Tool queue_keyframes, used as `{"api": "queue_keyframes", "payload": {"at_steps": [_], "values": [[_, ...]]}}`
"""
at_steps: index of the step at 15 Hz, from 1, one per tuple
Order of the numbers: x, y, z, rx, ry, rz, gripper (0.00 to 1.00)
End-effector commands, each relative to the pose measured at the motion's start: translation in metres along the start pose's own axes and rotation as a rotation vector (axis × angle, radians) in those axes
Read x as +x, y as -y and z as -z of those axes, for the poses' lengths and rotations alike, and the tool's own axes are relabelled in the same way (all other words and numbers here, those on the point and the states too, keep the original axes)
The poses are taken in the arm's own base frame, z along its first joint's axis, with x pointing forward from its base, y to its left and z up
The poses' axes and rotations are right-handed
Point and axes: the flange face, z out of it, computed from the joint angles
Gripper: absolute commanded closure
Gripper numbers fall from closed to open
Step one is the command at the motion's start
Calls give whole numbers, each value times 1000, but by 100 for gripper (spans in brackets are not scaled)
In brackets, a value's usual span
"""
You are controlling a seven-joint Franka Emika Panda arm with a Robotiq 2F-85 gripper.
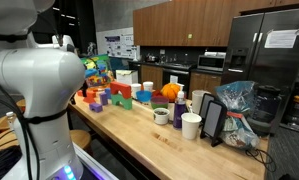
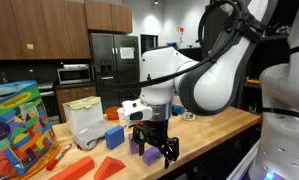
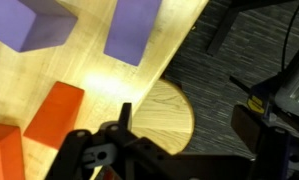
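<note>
Wrist view, from the left: what do we see?
— We see two orange blocks (image 3: 54,115) low on the wooden table (image 3: 89,75) and two purple blocks (image 3: 134,30) above them. Past the table's edge, a round wooden stool (image 3: 161,112) stands on the floor.
And our gripper (image 3: 174,150)?
— Its fingers stand wide apart with nothing between them. It hangs over the table's edge, near the orange blocks, touching none.
In an exterior view, left to right?
— We make out a colourful bag (image 2: 17,125), a white box (image 2: 84,122) and a blue block (image 2: 113,138). Then comes a purple block (image 2: 139,143) just beside the gripper (image 2: 155,150), which is low over the table.
</note>
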Motion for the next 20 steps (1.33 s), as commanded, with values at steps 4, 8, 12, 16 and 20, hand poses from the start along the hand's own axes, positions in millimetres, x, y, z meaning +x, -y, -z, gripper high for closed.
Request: {"api": "queue_keyframes", "payload": {"at_steps": [4, 8, 12, 16, 20], "values": [[-24, -19, -6, -70, 19, -56, 0], [-38, -25, -10, -80, 31, -91, 0], [-52, -30, -18, -69, 29, -138, 0], [-65, -34, -29, -50, 26, -176, 0], [-76, -37, -36, -39, 17, -203, 0]]}}
